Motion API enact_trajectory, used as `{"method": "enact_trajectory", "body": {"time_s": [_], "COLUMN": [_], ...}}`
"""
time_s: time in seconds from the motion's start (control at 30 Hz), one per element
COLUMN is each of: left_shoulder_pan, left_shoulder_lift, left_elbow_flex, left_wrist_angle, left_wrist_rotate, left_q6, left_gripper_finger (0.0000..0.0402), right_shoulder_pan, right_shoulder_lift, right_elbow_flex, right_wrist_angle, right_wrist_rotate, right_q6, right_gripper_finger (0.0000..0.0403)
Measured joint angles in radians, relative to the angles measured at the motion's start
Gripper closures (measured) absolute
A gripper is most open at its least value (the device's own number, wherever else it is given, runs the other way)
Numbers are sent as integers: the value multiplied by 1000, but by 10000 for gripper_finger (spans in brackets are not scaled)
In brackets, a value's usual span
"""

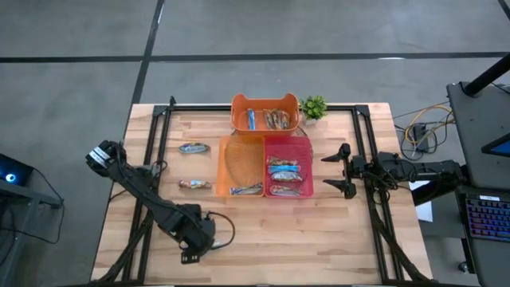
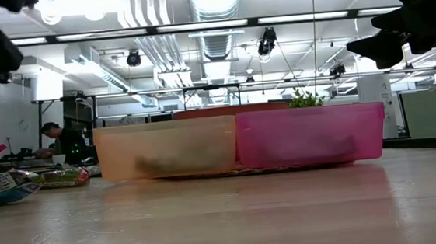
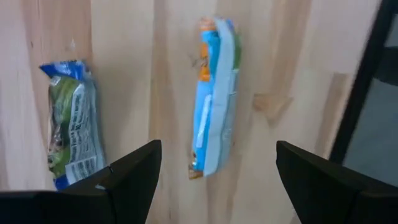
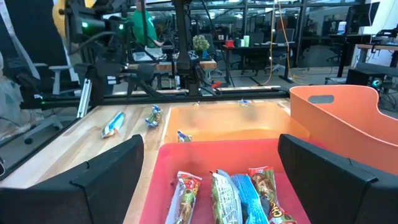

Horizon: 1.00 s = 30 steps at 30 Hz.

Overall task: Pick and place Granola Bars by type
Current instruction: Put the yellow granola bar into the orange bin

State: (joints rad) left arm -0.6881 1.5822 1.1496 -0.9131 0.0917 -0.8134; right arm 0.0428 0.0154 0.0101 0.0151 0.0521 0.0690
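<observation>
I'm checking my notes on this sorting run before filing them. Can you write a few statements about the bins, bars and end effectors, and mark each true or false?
1. Two bars lie loose on the table, beside the light orange bin. True.
2. The pink bin is empty. False: it holds several bars.
3. The right end effector is shut on a bar. False: it is open, holding nothing, beside the pink bin.
4. The potted plant stands next to the dark orange bin. True.
5. The left end effector is open above a loose bar. True.
</observation>
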Motion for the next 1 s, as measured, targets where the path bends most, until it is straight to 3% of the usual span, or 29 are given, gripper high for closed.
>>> {"method": "enact_trajectory", "body": {"time_s": [0.27, 1.0], "left_shoulder_pan": [-25, -25], "left_shoulder_lift": [23, 188], "left_elbow_flex": [-64, -76], "left_wrist_angle": [50, 132], "left_wrist_rotate": [11, 13], "left_q6": [-7, 46], "left_gripper_finger": [106, 106], "right_shoulder_pan": [0, 0], "right_shoulder_lift": [0, 0], "right_elbow_flex": [0, 0], "right_wrist_angle": [0, 0], "right_wrist_rotate": [0, 0], "right_q6": [-1, 1], "right_gripper_finger": [44, 44]}}
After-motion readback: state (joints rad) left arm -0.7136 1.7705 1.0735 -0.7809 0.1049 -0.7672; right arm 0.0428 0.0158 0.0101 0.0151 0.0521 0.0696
